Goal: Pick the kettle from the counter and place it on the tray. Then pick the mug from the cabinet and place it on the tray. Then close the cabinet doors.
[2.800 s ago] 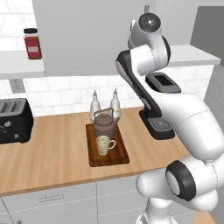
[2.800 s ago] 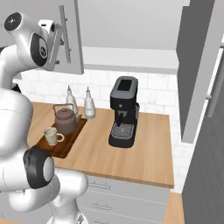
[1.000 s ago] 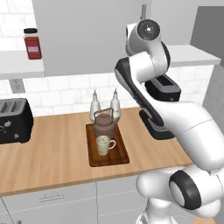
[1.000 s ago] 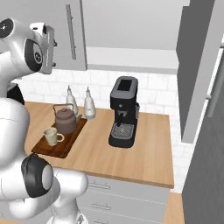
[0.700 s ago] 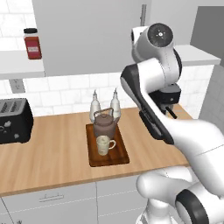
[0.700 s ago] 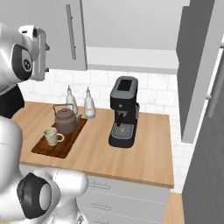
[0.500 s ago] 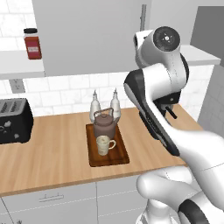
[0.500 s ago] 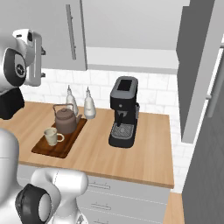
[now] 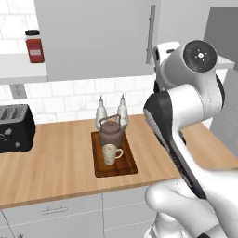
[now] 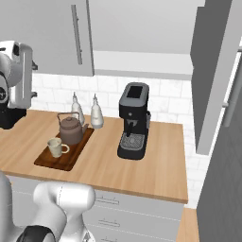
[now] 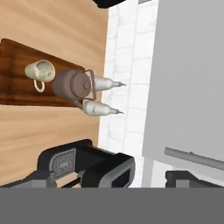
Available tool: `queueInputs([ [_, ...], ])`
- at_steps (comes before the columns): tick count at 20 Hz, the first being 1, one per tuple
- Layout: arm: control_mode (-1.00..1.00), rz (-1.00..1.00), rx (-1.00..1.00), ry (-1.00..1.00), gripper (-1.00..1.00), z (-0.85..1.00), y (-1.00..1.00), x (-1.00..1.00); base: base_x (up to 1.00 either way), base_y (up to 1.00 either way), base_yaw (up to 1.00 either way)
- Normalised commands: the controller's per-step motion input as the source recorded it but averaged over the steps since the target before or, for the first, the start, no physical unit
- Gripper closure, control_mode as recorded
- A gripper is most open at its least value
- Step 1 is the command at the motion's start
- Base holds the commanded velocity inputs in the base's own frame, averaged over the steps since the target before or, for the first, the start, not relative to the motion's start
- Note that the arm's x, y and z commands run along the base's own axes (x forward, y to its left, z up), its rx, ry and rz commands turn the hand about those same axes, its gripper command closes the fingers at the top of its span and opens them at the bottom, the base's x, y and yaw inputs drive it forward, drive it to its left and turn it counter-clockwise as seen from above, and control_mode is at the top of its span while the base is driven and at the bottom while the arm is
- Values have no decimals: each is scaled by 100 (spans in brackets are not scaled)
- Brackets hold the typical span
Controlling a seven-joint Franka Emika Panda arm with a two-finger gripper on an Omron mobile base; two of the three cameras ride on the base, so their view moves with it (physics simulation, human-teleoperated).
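Doors left to shut
Door looks rigid, light-swinging; push near its bar handle. Tool spread, holding nothing.

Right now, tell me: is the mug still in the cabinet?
No, the mug stands on the tray in front of the kettle.

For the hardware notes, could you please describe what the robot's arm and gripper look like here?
The arm is made of glossy white rounded shells with black bands at the joints and a round dark grey cap with a small centre dot on one joint. The gripper shows dark finger tips in the hand view. No loose cables or printed markings are visible.
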Motion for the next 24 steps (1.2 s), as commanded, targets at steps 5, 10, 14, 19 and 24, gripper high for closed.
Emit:
queueInputs([
  [5,-100,-4,-6,0,-100,-14,-21,-49,0,0,0],
  [10,-100,-26,-4,0,-100,-4,-39,-30,0,0,0],
  [14,-100,-30,1,0,-100,-1,-72,-33,0,0,0],
  [19,-100,-25,4,0,-100,0,-88,-26,0,0,0],
  [24,-100,-19,8,0,-100,0,-95,-21,0,0,0],
])
